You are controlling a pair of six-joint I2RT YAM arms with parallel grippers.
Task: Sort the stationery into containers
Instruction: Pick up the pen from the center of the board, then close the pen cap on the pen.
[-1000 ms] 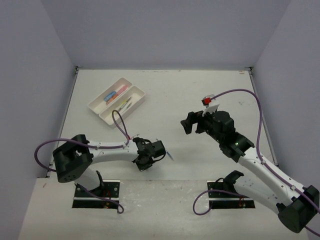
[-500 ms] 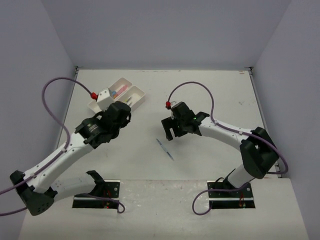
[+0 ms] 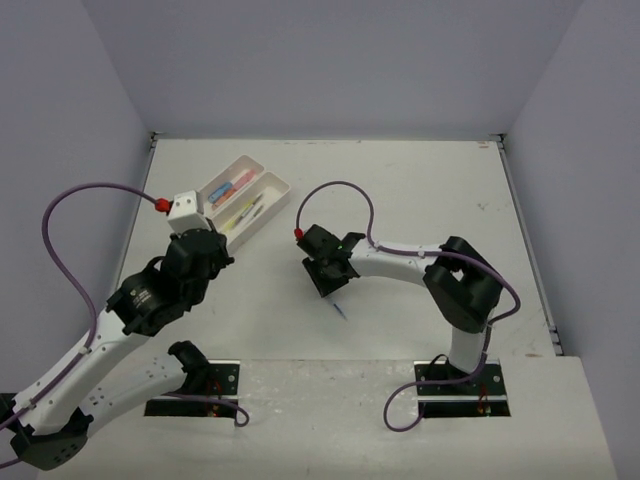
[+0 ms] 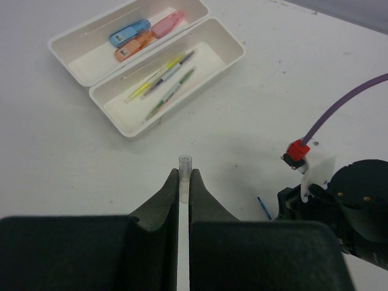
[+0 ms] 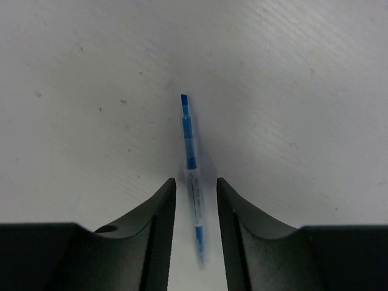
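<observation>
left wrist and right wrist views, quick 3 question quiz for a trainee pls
1. True or false: the blue pen lies inside a tray.
2. In the left wrist view, which markers lie in the far tray? A: blue, orange, pink. B: green, yellow. C: none.
3. Fill in: the left gripper is shut on a thin ___.
Key: 1 false, it lies on the table between the open fingers of the right gripper. 2 A. 3 pen.
</observation>
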